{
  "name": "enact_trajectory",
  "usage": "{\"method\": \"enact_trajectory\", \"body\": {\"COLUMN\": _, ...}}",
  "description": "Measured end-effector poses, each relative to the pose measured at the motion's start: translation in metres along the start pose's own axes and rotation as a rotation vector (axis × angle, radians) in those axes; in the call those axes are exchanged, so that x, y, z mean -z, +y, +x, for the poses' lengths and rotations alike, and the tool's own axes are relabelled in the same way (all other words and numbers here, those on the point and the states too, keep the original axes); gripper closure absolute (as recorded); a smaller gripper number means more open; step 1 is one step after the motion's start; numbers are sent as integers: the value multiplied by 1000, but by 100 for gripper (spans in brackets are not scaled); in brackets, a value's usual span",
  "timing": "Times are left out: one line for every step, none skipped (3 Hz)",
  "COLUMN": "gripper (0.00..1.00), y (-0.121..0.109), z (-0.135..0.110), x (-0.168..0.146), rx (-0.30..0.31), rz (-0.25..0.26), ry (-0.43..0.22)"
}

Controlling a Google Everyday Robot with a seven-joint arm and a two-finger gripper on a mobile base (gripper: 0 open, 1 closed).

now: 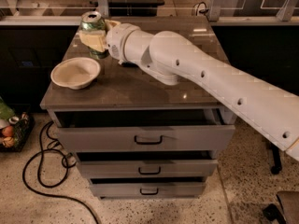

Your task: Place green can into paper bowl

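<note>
The tool (97, 35) is clamped around the can (91, 22), holding it upright at the desk's (140, 85) rear left corner. The bowl (74, 72) sits on the desk just in front of the can, apart from it, near the left edge.

Your one camera looks down at the cabinet (117, 87) from its front, fairly near. The gripper (99, 34) clasps the green can (91, 21) at upper left.
</note>
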State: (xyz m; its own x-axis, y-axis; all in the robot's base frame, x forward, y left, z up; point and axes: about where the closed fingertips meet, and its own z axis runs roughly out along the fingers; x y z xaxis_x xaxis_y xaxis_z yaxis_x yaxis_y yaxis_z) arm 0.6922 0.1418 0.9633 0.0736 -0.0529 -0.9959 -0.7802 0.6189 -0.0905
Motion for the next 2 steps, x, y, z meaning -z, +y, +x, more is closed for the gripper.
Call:
{"method": "enact_trajectory", "body": {"gripper": 100, "y": 27, "z": 9, "x": -7, "rx": 3, "rz": -27, "ry": -3}}
{"method": "enact_trajectory", "body": {"gripper": 100, "y": 49, "z": 14, "x": -10, "rx": 2, "rz": -44, "ry": 6}}
